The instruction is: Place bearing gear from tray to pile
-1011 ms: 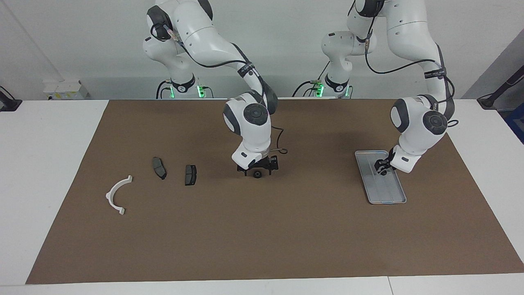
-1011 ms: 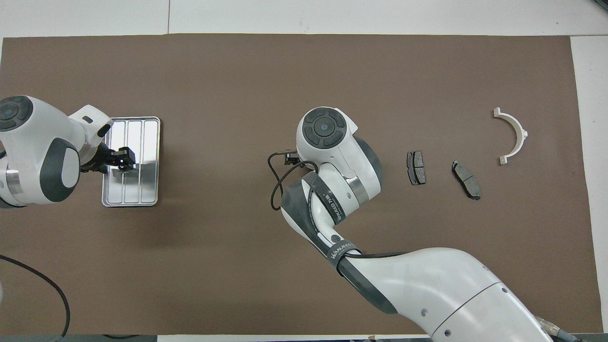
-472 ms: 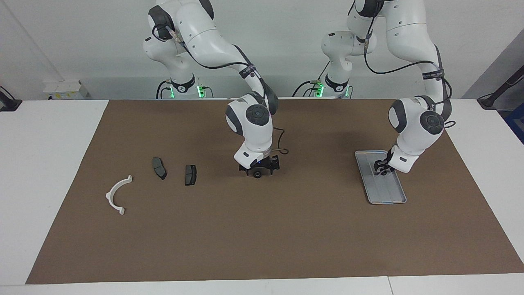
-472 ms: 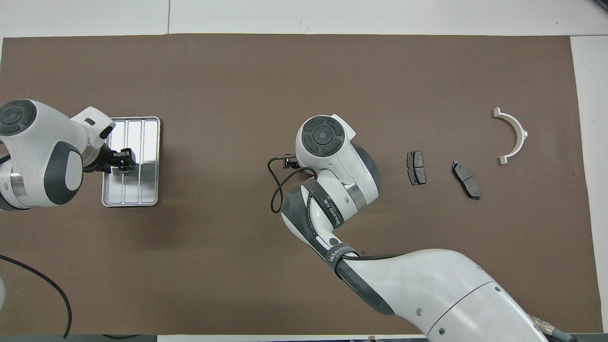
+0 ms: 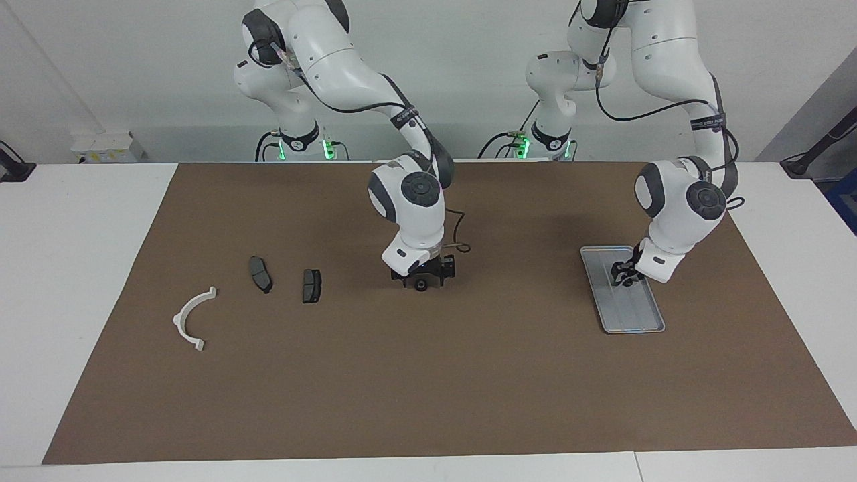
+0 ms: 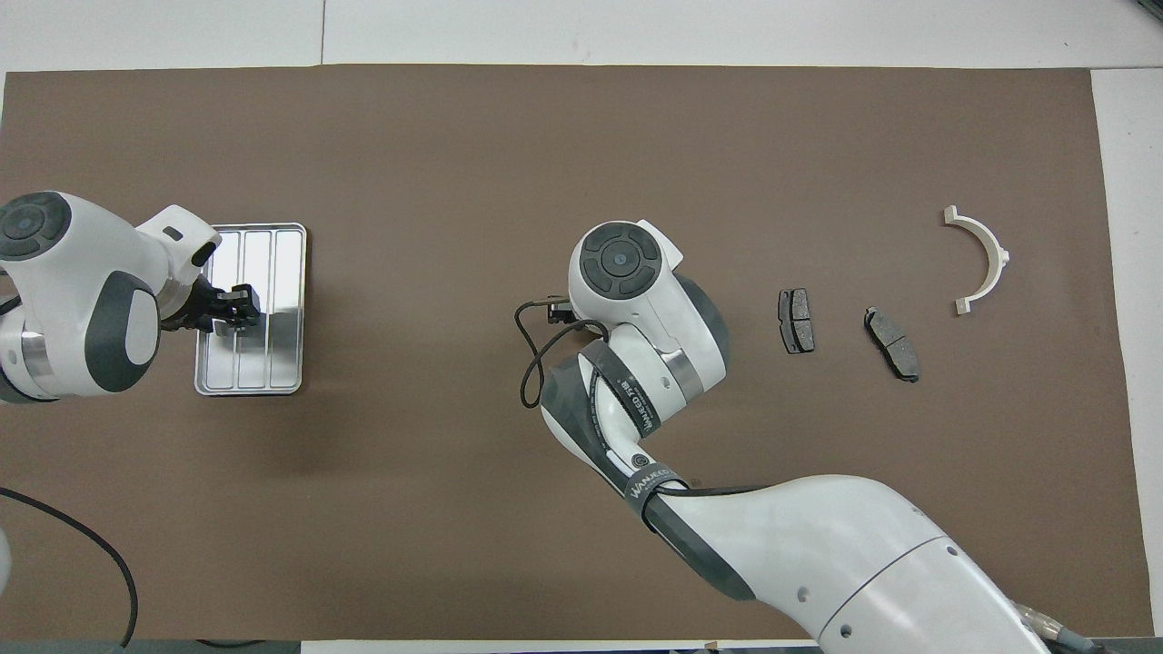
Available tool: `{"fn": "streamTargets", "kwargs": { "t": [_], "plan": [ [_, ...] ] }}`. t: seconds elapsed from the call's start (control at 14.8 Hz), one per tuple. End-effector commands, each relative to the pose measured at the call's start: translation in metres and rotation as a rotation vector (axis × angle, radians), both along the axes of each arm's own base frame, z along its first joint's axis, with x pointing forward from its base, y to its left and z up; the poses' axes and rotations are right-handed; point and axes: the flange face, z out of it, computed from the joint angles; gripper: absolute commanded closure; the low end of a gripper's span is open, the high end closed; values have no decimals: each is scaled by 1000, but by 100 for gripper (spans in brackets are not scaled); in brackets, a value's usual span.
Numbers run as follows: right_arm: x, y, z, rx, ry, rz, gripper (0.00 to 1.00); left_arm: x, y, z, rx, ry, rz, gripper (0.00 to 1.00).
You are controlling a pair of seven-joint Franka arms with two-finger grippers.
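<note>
The bearing gear (image 5: 421,285), a small black round part, lies on the brown mat at mid-table, not on the tray. My right gripper (image 5: 423,280) is down right at it, straddling it; in the overhead view the right wrist hides both. The silver tray (image 5: 633,314) (image 6: 282,272) lies toward the left arm's end, and my left gripper (image 5: 622,276) (image 6: 238,309) hangs low over it. The pile lies toward the right arm's end: a white half-ring bracket (image 5: 192,320) (image 6: 986,263) and two dark brake pads (image 5: 260,274) (image 5: 311,285).
The brown mat (image 5: 428,388) covers most of the white table. A thin black cable (image 6: 527,354) loops from the right wrist. The brake pads (image 6: 796,321) (image 6: 892,343) lie between the right gripper and the bracket.
The right wrist has shifted slightly while its gripper stays down at the gear. The left gripper has stayed in place over the tray.
</note>
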Motion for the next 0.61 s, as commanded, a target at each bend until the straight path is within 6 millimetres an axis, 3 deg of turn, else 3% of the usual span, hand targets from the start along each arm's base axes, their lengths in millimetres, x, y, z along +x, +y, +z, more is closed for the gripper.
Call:
{"fn": "streamTargets", "kwargs": {
  "t": [0.0,0.13,0.34,0.54],
  "plan": [
    [-1,-3,-2,14,-13,-19,51,-10,1,3,-1,-24,8,44],
    [-1,-3,-2,14,-13,-21,96,-9,0,3,-1,-24,7,44],
    [5,-7,4,11,-11,-30,100,-9,0,4,-1,-26,7,44],
    [27,-31,35,7,-8,-56,100,-10,1,3,-1,-24,8,53]
  ]
}}
